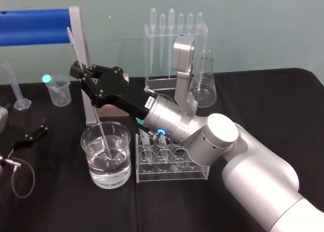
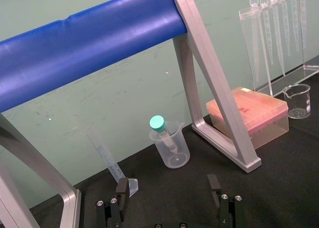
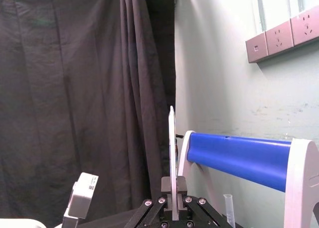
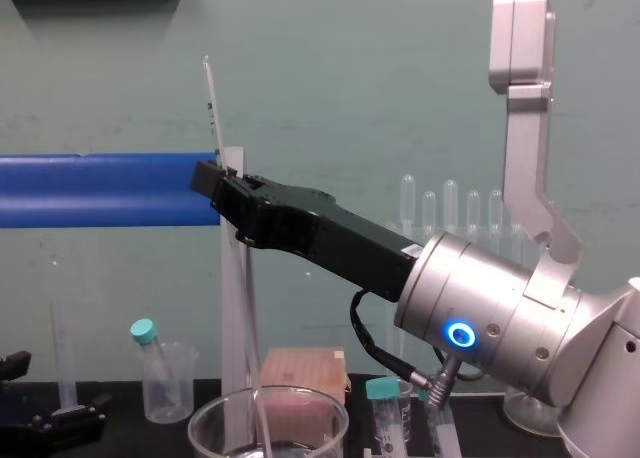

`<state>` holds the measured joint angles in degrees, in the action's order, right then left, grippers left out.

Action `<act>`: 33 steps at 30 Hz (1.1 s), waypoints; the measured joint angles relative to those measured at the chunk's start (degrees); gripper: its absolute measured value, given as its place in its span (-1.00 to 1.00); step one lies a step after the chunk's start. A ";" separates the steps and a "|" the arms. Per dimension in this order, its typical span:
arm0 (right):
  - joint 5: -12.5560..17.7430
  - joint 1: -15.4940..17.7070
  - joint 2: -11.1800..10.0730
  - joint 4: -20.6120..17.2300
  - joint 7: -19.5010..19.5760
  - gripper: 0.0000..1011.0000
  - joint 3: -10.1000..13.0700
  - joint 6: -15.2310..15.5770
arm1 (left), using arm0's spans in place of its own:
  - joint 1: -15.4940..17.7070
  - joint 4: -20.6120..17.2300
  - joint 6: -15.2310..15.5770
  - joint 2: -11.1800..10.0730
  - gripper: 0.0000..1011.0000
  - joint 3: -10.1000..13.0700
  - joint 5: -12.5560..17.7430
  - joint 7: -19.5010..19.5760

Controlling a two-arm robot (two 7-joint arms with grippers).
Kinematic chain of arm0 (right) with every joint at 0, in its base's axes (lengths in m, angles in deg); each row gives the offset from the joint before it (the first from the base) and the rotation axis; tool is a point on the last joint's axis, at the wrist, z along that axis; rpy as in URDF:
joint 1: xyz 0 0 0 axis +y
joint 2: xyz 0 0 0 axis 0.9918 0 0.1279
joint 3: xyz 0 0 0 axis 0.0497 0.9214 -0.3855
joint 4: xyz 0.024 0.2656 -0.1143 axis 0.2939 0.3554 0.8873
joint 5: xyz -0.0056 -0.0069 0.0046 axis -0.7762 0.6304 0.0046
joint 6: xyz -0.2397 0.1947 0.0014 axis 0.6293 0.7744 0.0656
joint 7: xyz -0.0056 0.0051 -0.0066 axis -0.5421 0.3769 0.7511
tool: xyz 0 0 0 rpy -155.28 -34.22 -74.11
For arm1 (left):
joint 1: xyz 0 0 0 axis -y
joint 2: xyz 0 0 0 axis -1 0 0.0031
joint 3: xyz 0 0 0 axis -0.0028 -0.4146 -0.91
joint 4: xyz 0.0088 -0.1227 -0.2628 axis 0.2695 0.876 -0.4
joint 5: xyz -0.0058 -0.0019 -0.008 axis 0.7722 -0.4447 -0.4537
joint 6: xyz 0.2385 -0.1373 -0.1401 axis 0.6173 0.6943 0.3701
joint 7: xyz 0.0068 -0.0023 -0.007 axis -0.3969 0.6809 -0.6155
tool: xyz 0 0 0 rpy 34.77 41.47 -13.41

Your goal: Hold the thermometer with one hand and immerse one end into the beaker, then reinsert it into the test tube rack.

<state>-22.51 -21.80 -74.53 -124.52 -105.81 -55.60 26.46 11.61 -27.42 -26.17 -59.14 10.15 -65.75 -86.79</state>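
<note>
1. At the front of the black-covered counter [image 1: 283,100] stands the wide glass beaker [image 1: 93,163], holding clear liquid in its lower part.
2. Just beside it, on the robot's right, sits the clear test tube rack [image 1: 172,166]. A teal-capped tube [image 4: 385,403] stands in it, close under the right arm's wrist.
3. The left gripper [image 1: 39,128] lies low at the counter's left edge, well apart from the beaker. Its fingers [image 2: 121,190] are spread, with nothing between them.
4. The right gripper [image 1: 81,75] reaches in from the right, above the rack, and hangs above and a little behind the beaker. Its black fingers are pinching the thermometer [image 1: 103,136].
5. The thermometer leans slightly. Its lower end is inside the beaker, down in the liquid, and its upper end rises well above the gripper [image 4: 215,178]. The tip in the liquid is too faint to make out.
6. From the right wrist, the rod [image 3: 172,148] stands straight up out of the pressed fingers.
7. Behind the beaker sits a pink box [image 2: 249,111].
8. Farther back on the left stand a small plastic beaker [image 1: 58,92] holding a teal-capped tube, and a graduated cylinder [image 1: 15,87].
9. Near the wall stand a conical flask [image 1: 205,87], a clear pipette stand [image 1: 174,44] and a blue bar [image 1: 33,22] on a grey frame.
</note>
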 joint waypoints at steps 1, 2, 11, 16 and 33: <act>0.00 0.00 0.00 0.00 0.00 -0.90 0.00 0.00 | 0.00 0.00 0.00 0.00 0.99 0.00 0.00 0.00; 0.00 0.00 0.00 0.01 0.01 -0.90 0.00 0.00 | 0.00 0.00 0.00 0.00 0.99 0.00 0.00 0.00; -0.01 -0.06 0.00 0.05 0.04 -0.90 -0.03 0.01 | 0.00 0.00 0.00 0.00 0.99 0.00 0.00 0.00; -0.01 -0.06 0.00 0.07 0.05 -0.90 -0.03 0.03 | 0.00 0.00 0.00 0.00 0.99 0.00 0.00 0.00; -0.01 -0.06 0.00 0.06 0.05 -0.90 -0.03 0.08 | 0.00 0.00 0.00 0.00 0.99 0.00 0.00 0.00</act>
<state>-22.51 -21.86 -74.54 -124.46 -105.76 -55.64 26.54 11.61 -27.42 -26.17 -59.14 10.15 -65.75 -86.79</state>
